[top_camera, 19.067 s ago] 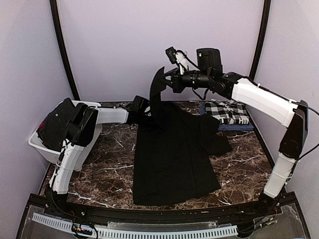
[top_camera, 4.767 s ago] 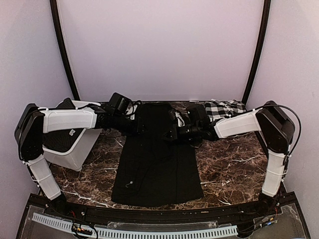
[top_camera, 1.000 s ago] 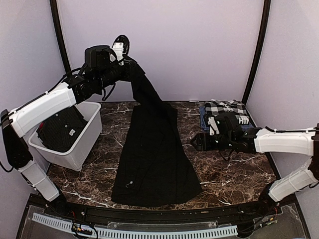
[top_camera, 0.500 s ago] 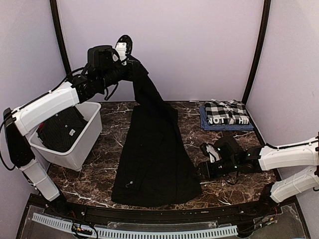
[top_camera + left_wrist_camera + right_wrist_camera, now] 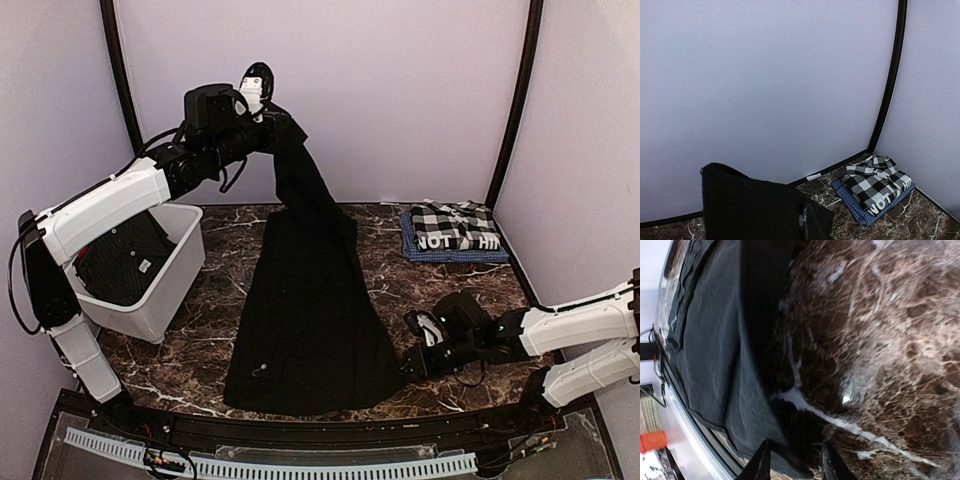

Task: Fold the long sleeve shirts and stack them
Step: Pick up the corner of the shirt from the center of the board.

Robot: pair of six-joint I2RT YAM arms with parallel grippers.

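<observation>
Item: checked shirt [image 5: 455, 235] folded, far right of tabletop [image 5: 220, 290]; black shirt [image 5: 310, 300] unfolded, collar gripped high in my left jaws, hem corner between my part-open right jaws; another dark shirt [image 5: 115, 265] waits in bin [image 5: 150, 312].

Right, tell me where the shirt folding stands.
Done: the black-and-white checked shirt lies folded at the far right of the marble table. In hand: the left hand holds the long black cloth shirt up by its top, while the right hand, fingers apart, sits at its near hem corner. Left: folding it, plus the black shirt in the white plastic bin.
</observation>
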